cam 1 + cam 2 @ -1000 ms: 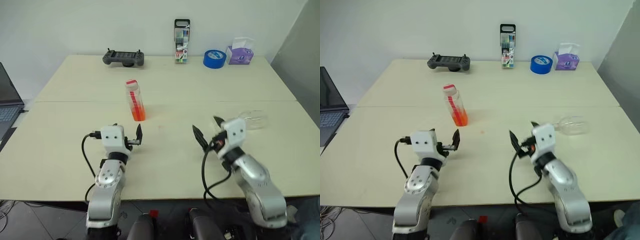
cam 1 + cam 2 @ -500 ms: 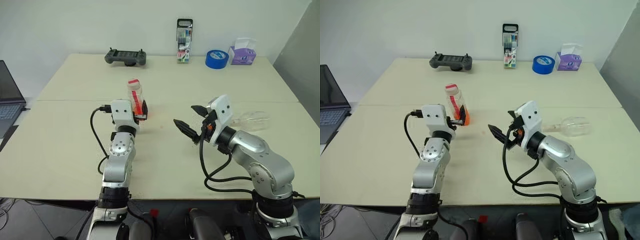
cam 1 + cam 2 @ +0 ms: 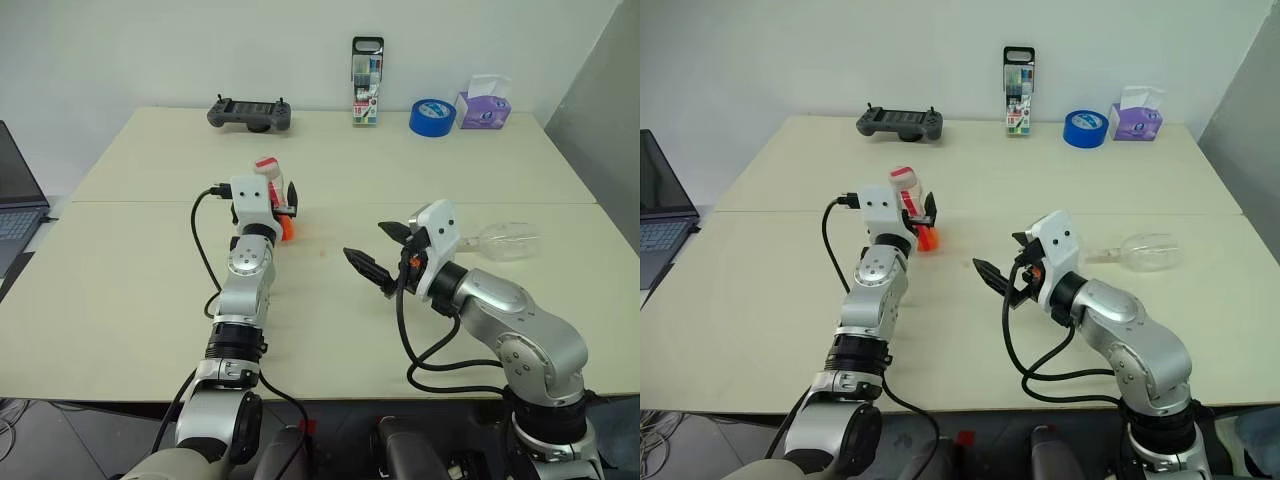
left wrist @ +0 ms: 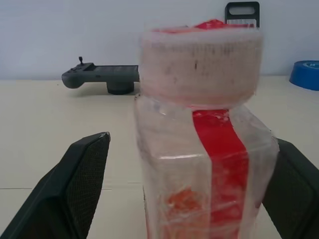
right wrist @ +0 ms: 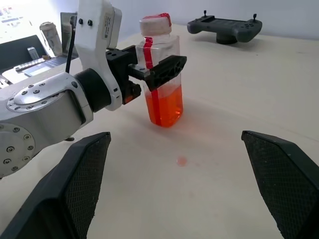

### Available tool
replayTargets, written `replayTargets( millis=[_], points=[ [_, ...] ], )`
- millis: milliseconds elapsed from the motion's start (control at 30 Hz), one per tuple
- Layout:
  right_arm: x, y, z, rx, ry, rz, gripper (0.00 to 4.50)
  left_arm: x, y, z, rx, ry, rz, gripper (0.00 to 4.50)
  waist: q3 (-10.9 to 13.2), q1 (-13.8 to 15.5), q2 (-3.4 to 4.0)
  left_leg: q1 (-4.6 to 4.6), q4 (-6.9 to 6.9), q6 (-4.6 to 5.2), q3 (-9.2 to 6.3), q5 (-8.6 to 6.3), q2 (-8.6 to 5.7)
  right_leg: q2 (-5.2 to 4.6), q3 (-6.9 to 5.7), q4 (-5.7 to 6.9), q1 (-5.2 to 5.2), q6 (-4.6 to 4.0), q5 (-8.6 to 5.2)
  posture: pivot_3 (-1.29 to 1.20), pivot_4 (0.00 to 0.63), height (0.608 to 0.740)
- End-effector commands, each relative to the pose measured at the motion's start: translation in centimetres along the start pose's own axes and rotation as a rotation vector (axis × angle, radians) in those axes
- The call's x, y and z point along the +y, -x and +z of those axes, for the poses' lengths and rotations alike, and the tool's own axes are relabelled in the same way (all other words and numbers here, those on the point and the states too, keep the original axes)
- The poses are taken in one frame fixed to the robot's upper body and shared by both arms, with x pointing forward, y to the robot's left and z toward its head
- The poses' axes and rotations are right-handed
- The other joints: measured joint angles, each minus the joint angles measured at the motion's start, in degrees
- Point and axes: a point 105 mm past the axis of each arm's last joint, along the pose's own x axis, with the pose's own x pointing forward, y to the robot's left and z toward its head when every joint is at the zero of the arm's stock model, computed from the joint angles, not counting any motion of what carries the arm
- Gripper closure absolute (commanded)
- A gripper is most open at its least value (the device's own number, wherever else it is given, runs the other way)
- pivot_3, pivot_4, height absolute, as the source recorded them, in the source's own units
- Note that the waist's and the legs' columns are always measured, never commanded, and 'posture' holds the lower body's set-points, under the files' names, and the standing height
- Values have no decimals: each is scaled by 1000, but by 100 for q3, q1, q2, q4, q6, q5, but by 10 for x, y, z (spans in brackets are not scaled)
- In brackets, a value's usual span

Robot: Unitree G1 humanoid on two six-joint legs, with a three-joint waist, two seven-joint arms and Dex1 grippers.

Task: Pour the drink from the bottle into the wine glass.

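Observation:
The bottle [image 5: 160, 59] stands upright on the table [image 3: 150, 290], left of centre, with a red-and-white cap and a red strip. The orange-red drink [image 5: 164, 107] fills its lower part. My left gripper [image 4: 192, 144] is open. Its two fingers [image 4: 82, 174] stand on either side of the bottle with a gap only on the left. My right gripper [image 3: 367, 243] is open and empty, held above the table's middle, to the right of the bottle. The wine glass [image 3: 508, 240] lies on its side on the table, right of my right arm.
Along the table's far edge stand a black game controller [image 3: 248, 112], a pack of markers [image 3: 366, 82], a blue tape roll [image 3: 432, 117] and a purple tissue box [image 3: 484, 105]. A laptop [image 3: 15, 200] sits past the left edge. A small orange spot [image 5: 182, 161] marks the table near the bottle.
My left arm has stretched forward, bringing its open fingers from the near table to either side of the bottle. My right gripper has rolled and shifted slightly left. The bottle and glass stayed put.

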Motion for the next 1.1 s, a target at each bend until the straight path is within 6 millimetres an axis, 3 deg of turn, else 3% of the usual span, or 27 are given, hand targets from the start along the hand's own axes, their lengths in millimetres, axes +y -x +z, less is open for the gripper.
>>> replayTargets(
  millis=[33, 533, 633, 833, 1000, 1100],
  points=[
    [3, 4, 13, -47, 26, 3, 0, -9, -3, 19, -79, -1, -34, 35, 0, 1, 0, 0, 0, 0, -4, 0, 0, 0, -3, 0, 0, 0, 0, 0, 150, 740],
    [2, 3, 10, -39, 20, -5, 0, -8, -6, 26, -111, -8, -17, 35, 0, 1, 0, -3, 0, 0, -17, 0, 0, 0, -17, 1, 1, 2, -1, 0, 150, 740],
    [3, 4, 9, -34, 18, -4, 0, -10, -8, 25, -106, -1, -23, 670, 0, 1, 0, -3, 0, 0, -20, 0, 0, 0, -21, 0, 2, 2, -1, 0, 150, 740],
    [2, 5, 9, -35, 19, -9, 0, -10, -9, 23, -103, -1, -25, 2551, 0, 1, 0, -4, 0, 0, -25, 0, 0, 0, -28, 0, 2, 3, -2, 0, 150, 740],
    [2, 5, 11, -31, 32, -4, 0, -8, -12, 28, -123, -9, -45, 2655, 0, 2, 0, -10, 1, -2, -49, 1, -1, -4, -56, 0, 7, 3, -2, 0, 150, 740],
    [-5, 5, 33, -101, 36, -38, 0, -12, -13, 41, -161, 17, -159, 2655, 2, -4, 3, -16, 0, -3, -63, 2, 0, -3, -74, 3, 5, 1, -1, 0, 150, 740]
  ],
)
